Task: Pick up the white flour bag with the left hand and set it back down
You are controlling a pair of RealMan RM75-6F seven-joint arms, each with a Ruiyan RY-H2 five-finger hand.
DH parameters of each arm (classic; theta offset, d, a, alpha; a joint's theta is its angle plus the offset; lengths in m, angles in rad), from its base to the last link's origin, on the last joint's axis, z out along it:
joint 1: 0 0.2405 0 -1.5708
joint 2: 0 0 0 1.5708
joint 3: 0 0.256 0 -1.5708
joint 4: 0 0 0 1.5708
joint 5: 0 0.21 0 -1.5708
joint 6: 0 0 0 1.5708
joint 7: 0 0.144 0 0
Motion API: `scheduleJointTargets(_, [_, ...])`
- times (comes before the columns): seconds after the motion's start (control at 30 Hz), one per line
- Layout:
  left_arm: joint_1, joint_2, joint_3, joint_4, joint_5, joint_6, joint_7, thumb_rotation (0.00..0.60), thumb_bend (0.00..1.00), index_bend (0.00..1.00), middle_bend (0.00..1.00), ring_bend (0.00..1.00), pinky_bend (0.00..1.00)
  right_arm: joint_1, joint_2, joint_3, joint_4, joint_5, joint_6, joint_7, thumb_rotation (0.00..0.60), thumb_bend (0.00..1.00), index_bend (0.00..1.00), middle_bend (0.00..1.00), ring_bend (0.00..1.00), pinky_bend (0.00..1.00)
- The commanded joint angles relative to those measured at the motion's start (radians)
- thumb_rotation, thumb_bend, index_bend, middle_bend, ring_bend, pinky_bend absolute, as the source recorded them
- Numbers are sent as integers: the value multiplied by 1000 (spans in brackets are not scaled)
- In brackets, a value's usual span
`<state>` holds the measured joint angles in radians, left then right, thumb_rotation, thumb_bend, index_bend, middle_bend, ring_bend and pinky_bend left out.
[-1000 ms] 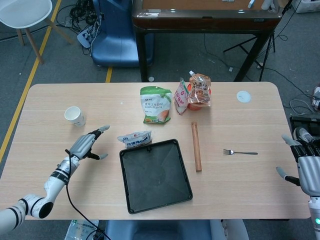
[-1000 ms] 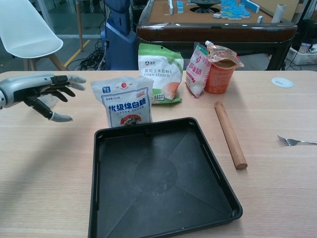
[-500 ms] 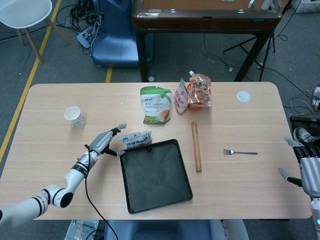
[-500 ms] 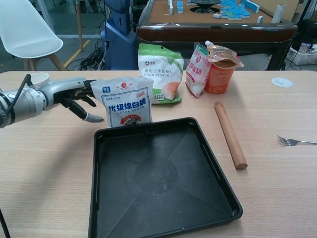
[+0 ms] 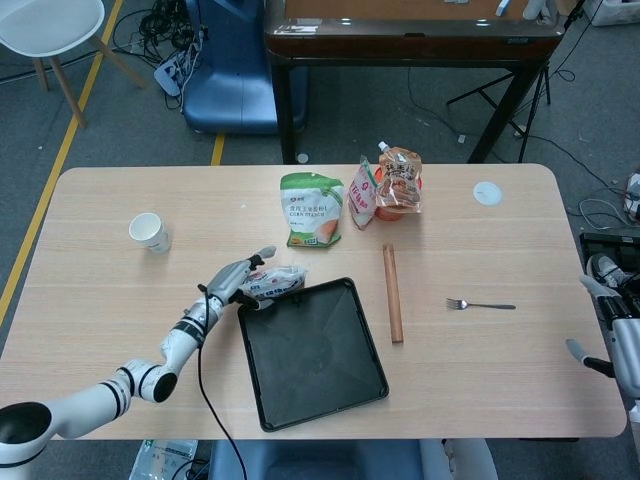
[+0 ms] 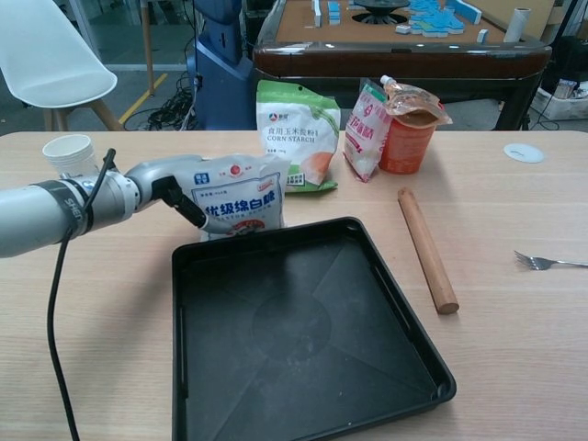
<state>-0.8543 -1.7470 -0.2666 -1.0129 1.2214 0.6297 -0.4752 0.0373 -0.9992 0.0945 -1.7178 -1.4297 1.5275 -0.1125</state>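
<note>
Head view: white flour bag (image 5: 272, 282), glossy crinkled plastic, blue-red print, seen mid-tabletop against far-left corner of square black plastic tray (image 5: 311, 351); touched at its left edge by grey left hand (image 5: 236, 281). Right hand (image 5: 612, 335) off right edge, fingers spread, nothing held.

Chest view: white flour bag (image 6: 241, 194) lettered "优级绵白糖". Green-white pouch (image 6: 298, 134) labelled "CORN STARCH". Cylindrical wooden rolling pin (image 6: 426, 248) lies right of tray (image 6: 303, 333).

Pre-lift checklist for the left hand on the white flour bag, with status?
1. Left hand touches the white flour bag: ok.
2. Fingers closed firmly around the bag: not yet, the hand is still open.
3. Bag upright on the wooden table: ok.
4. Bag free of the black plastic tray: not ok, its lower edge sits right at the rim.
5. Green corn starch pouch behind the bag, apart from it: ok.
6. Right hand away at the table's right edge: ok.
</note>
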Motion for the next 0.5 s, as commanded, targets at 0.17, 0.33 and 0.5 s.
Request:
scheduleJointTargets(0.17, [-17, -37, -19, 51, -22, 1, 1, 600, 209, 75, 105, 166, 187, -6, -1, 0, 8, 6, 2, 9, 600, 174, 178, 282, 205, 218])
scheduleJointTargets(0.33, [-27, -56, -31, 84, -44, -13, -1, 600, 209, 103, 129, 192, 215, -8, -1, 0, 8, 6, 2, 8, 600, 174, 178, 282, 205, 218])
scheduleJointTargets(0.5, [-38, -76, -44, 114, -64, -32, -8, 600, 209, 130, 147, 206, 230, -9, -1, 1, 6, 5, 3, 6, 600, 174, 178, 282, 204, 218])
